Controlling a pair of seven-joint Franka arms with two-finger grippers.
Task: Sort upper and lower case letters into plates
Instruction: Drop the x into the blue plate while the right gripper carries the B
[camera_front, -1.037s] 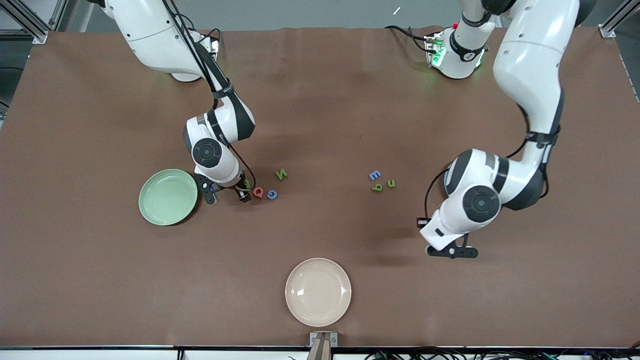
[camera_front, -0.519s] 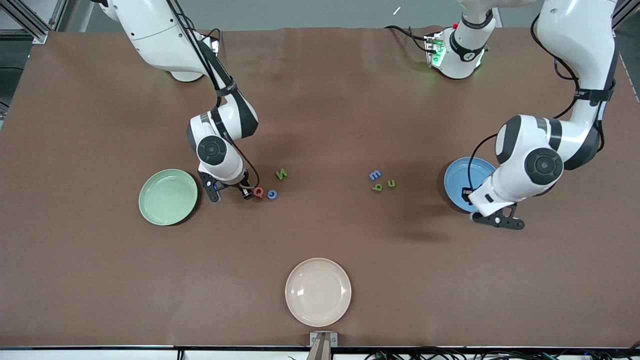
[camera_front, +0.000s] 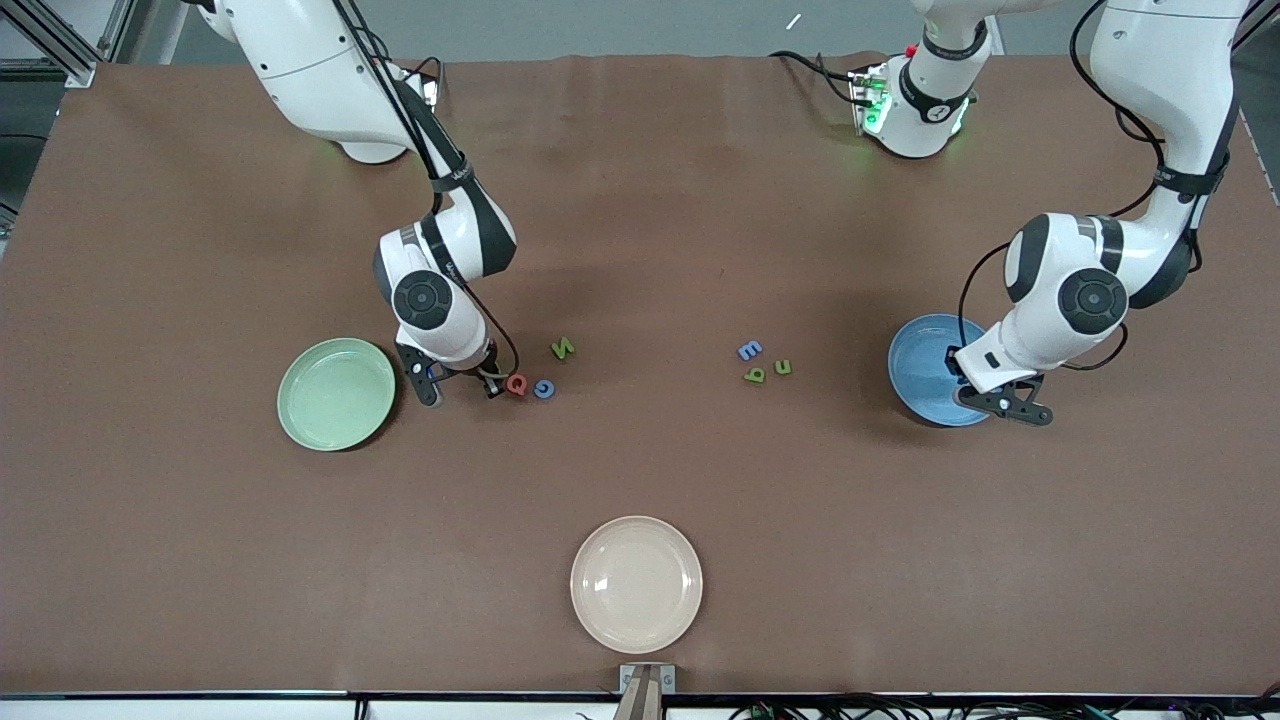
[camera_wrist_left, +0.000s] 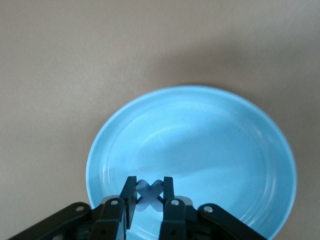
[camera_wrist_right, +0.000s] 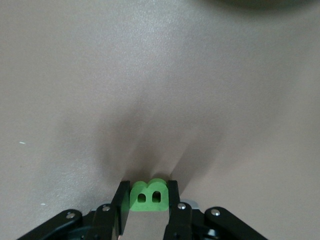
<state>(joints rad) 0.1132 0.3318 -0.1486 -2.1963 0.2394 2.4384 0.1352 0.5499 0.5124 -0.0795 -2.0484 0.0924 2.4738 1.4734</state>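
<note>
My right gripper (camera_front: 480, 380) is low at the table beside the pale green plate (camera_front: 336, 393), shut on the green B (camera_wrist_right: 148, 195). The red Q (camera_front: 516, 384), blue G (camera_front: 543, 389) and green N (camera_front: 563, 348) lie next to it. My left gripper (camera_front: 1000, 403) hangs over the blue plate (camera_front: 925, 370), shut on the blue x (camera_wrist_left: 150, 191). The plate (camera_wrist_left: 210, 135) holds nothing else. The blue e (camera_front: 749, 350), green q (camera_front: 755, 375) and green n (camera_front: 783, 367) lie mid-table.
A cream-white plate (camera_front: 636, 583) sits near the table's front edge, nearest the front camera. Cables and the arm bases stand along the table's back edge.
My left arm swung from mid-table toward its own end and now holds its gripper over the blue plate. My right gripper shifted slightly; the green B no longer shows in the front view.
</note>
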